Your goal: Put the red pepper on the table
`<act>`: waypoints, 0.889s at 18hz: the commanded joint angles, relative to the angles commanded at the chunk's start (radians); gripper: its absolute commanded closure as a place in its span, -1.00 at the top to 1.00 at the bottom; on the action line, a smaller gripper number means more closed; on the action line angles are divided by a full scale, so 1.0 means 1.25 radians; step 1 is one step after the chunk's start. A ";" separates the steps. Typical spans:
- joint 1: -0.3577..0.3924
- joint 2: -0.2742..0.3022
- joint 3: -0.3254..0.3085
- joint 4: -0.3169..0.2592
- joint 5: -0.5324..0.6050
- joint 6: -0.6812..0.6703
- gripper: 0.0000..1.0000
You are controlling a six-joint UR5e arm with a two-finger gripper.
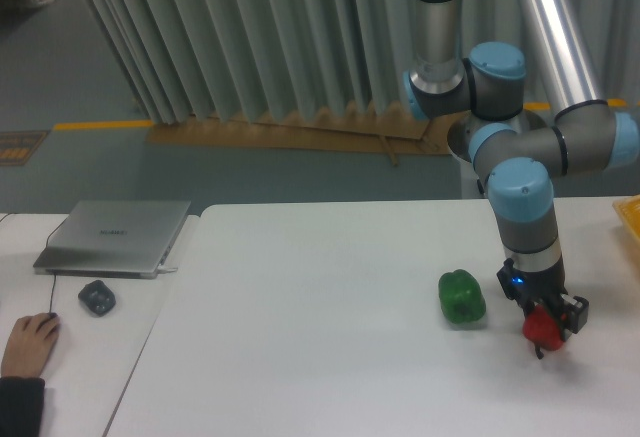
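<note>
The red pepper [541, 329] is glossy red and sits between the fingers of my gripper [546, 335] at the right side of the large white table [320, 337]. The gripper points down and is shut on the pepper, holding it at or just above the tabletop; I cannot tell whether it touches. The green pepper [461, 297] lies on the table just to the left of the gripper, a short gap away.
A narrower white desk [90, 357] at the left holds a closed laptop [115, 237] and a dark mouse [97, 298]. A person's hand [28, 342] rests on it. A yellow object [630, 219] shows at the right edge.
</note>
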 joint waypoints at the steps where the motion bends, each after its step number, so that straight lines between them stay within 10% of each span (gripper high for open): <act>1: 0.001 0.000 0.000 0.000 -0.001 0.002 0.30; 6: 0.002 0.022 0.006 -0.002 -0.002 0.005 0.99; 16: 0.098 0.153 0.012 -0.083 -0.012 0.203 1.00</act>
